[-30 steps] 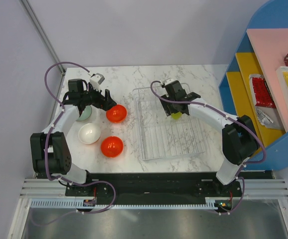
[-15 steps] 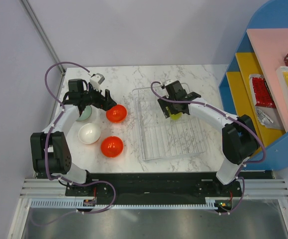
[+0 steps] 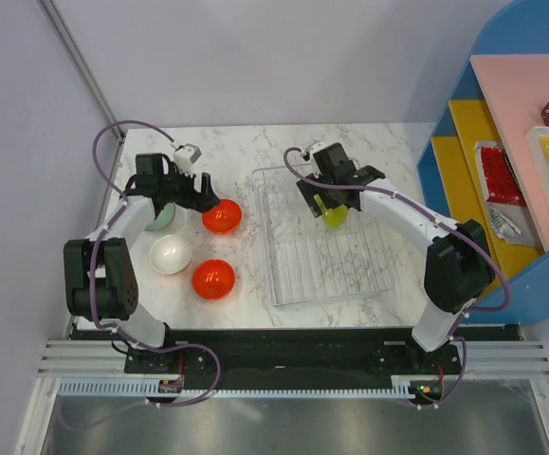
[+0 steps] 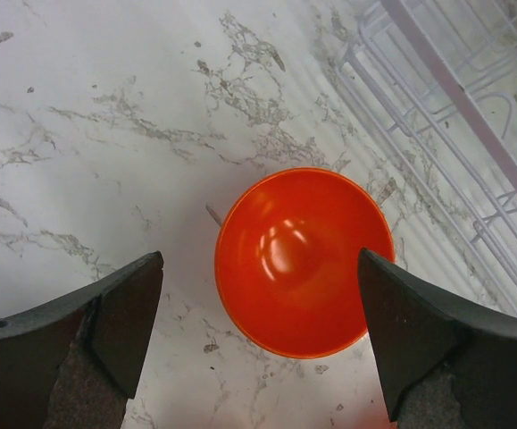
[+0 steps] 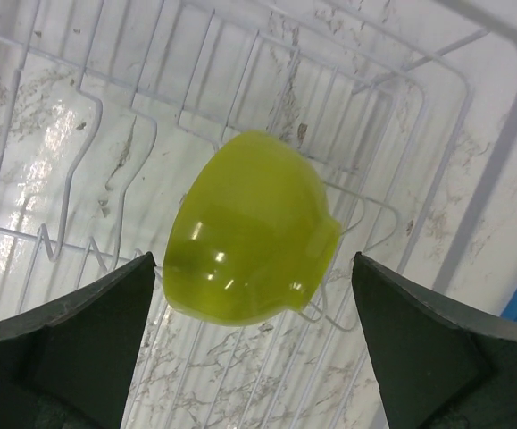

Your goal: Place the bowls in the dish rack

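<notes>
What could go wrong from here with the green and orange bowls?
The lime-green bowl lies tilted on the dish rack ribs inside the open right gripper; pulling away could clip and roll it. The red-orange bowl under the open left gripper sits close to the rack; a misaligned grasp could shove it against it.

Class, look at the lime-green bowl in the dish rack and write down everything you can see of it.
The lime-green bowl is small, round and glossy, of what looks like slightly see-through plastic, with a low foot ring. It lies tipped on its side among the thin ribs of the clear dish rack, in its far half, resting on the wires. The right gripper hangs over it, fingers wide open on either side and seemingly not pressing on it.
</notes>
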You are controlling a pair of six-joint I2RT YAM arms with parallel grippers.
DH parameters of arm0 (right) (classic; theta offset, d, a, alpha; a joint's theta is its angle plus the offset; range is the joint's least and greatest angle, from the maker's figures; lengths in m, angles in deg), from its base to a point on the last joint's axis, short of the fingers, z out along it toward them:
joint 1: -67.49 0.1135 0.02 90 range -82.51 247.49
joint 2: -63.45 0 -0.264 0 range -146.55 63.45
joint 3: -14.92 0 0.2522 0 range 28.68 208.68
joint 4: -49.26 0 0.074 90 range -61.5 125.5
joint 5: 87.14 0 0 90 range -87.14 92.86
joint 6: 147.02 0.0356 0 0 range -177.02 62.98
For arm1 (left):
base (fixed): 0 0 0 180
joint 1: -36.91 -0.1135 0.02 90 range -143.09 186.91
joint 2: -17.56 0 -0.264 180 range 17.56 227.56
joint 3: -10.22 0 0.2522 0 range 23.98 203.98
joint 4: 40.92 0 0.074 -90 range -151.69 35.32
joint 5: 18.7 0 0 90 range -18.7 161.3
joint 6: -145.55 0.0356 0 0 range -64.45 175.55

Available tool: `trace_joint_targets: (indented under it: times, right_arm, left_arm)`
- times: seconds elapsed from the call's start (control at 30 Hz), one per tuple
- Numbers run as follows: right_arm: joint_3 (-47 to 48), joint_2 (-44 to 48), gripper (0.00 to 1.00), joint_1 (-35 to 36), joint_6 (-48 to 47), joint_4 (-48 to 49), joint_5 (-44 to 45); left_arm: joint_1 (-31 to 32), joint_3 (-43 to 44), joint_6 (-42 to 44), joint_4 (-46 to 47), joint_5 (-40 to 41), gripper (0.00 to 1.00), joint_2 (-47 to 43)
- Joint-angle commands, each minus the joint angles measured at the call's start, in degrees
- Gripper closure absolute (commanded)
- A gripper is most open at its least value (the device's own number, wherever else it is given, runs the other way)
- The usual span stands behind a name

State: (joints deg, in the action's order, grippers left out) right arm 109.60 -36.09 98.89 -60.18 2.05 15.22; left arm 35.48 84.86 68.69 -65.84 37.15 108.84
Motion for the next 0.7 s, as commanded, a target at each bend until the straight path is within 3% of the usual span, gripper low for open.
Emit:
trace_joint_targets:
  times: [0.0, 0.13, 0.43, 0.67]
  right_arm:
    - [5.20, 3.83, 0.02, 0.24, -2.82, -0.03, 2.23]
    - [6.44, 6.55, 0.02, 0.24, -3.96, 0.14, 2.14]
    - [5.73, 9.19, 0.02, 0.24, -5.81, 0.23, 0.65]
    - [4.59, 9.46, 0.02, 0.24, -5.98, 0.32, -0.93]
  left_arm:
    - [-0.15, 3.10, 2.50, -2.28, 3.13, 0.05, 2.66]
    - [-0.15, 3.63, 8.18, -8.68, -0.03, 0.08, 1.53]
    - [-0.06, -6.91, 26.90, -19.33, -6.01, 0.11, -11.47]
    - [-0.06, -10.08, 39.40, -32.86, -8.83, 0.14, -13.77]
